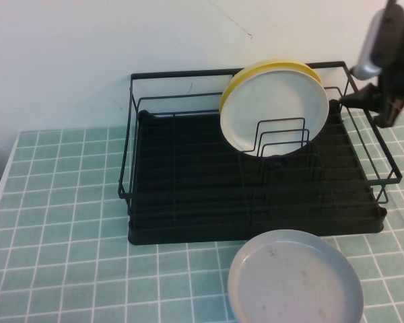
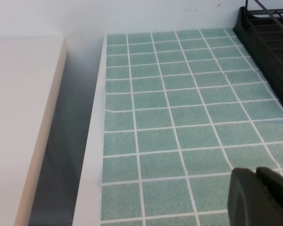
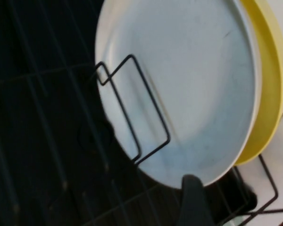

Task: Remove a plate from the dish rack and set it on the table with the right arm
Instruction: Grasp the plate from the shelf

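Note:
The white plate (image 1: 276, 111) stands upright in the dividers of the black wire dish rack (image 1: 188, 195), leaning against a yellow plate (image 1: 269, 67) behind it. My right gripper (image 1: 365, 108) hovers at the rack's right end, beside the white plate's right rim, open and empty. In the right wrist view one finger (image 3: 192, 203) shows just off the edge of the white plate (image 3: 179, 89), with the yellow plate (image 3: 269, 89) behind. My left gripper (image 2: 258, 195) is shut and empty, low over the green tiled table (image 2: 170, 117), left of the rack.
A grey speckled plate (image 1: 295, 279) lies flat on the table (image 1: 60, 235) just in front of the rack's right half. A white wall stands behind the rack. The table's left edge (image 2: 92, 155) drops into a gap beside a pale counter.

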`<state>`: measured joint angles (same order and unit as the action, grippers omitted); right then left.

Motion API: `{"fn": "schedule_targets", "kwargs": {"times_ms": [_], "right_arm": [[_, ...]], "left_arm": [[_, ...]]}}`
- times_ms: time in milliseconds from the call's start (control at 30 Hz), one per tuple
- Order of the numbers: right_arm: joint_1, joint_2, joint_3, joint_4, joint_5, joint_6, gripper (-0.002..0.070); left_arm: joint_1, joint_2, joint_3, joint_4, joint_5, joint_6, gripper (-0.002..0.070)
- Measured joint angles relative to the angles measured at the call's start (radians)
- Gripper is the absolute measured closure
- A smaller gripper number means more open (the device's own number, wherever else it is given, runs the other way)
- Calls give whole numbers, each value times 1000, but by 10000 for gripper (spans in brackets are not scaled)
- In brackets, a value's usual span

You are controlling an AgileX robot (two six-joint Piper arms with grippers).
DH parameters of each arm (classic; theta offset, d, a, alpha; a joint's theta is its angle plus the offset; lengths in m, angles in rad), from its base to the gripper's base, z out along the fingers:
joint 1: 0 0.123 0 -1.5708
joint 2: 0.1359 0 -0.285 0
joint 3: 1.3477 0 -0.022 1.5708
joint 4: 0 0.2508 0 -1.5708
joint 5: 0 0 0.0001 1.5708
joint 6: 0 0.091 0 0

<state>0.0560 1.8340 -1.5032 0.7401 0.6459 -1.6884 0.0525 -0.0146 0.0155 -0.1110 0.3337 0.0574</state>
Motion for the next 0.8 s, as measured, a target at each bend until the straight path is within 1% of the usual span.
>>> {"fn": "schedule_targets", "kwargs": {"times_ms": [133,433,500,567,667,767,800], "right_arm": [[41,97,-77,10,-84,-8,236],[57,272,-234,93,-111,21,232],[58,286,-239,122,-114,25,247],[58,291,-243,149,-114,27,283],[58,292,-245,159,-114,32,381],[58,292,-248,162,-116,33,544],[58,292,-247,162,-116,33,588]], "left_arm": [[0,0,0,0,0,0,678],[0,0,0,0,0,0,678],[0,0,0,0,0,0,678],[0,0,0,0,0,0,678],[0,0,0,0,0,0,678],[0,0,0,0,0,0,678],[0,0,0,0,0,0,678]]}}
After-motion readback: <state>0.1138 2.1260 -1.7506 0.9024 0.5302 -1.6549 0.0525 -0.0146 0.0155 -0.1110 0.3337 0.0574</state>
